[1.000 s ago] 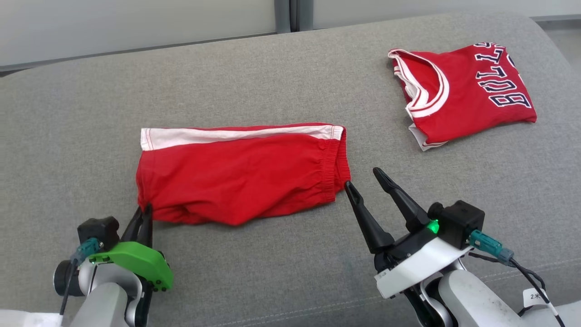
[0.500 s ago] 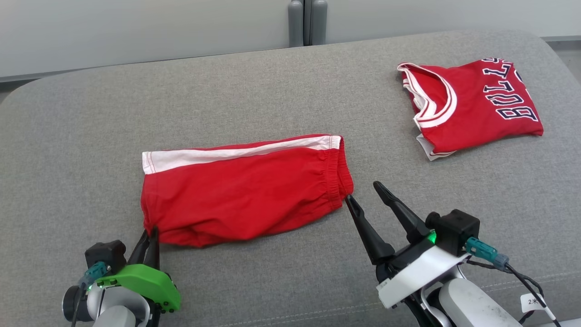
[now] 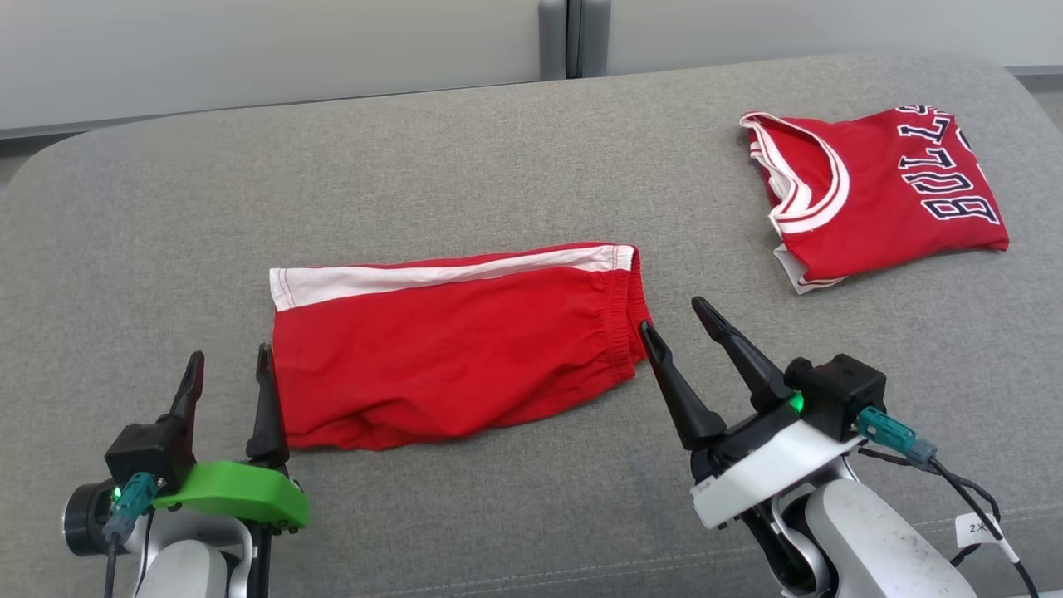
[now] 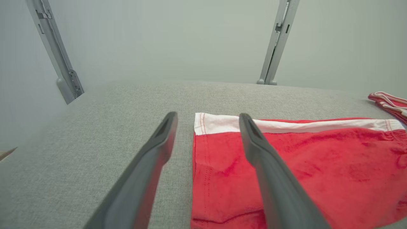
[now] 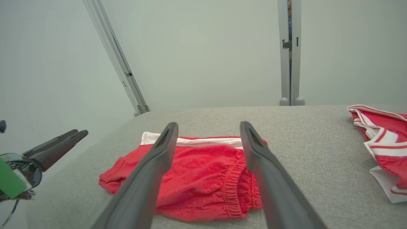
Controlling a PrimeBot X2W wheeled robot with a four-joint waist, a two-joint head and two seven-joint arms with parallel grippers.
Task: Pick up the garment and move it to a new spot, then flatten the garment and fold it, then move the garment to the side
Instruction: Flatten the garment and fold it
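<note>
Shorts (image 3: 453, 340) lie folded mid-frame on grey cushion (image 3: 415, 166). Left gripper (image 3: 230, 355) spread, empty, lower left, just beside hem edge. Right gripper (image 3: 673, 316) spread, empty, beside waistband. Risk: pinch catches one layer only and fold spills open; sideways drag bumps jersey (image 3: 880, 195), upper right.
</note>
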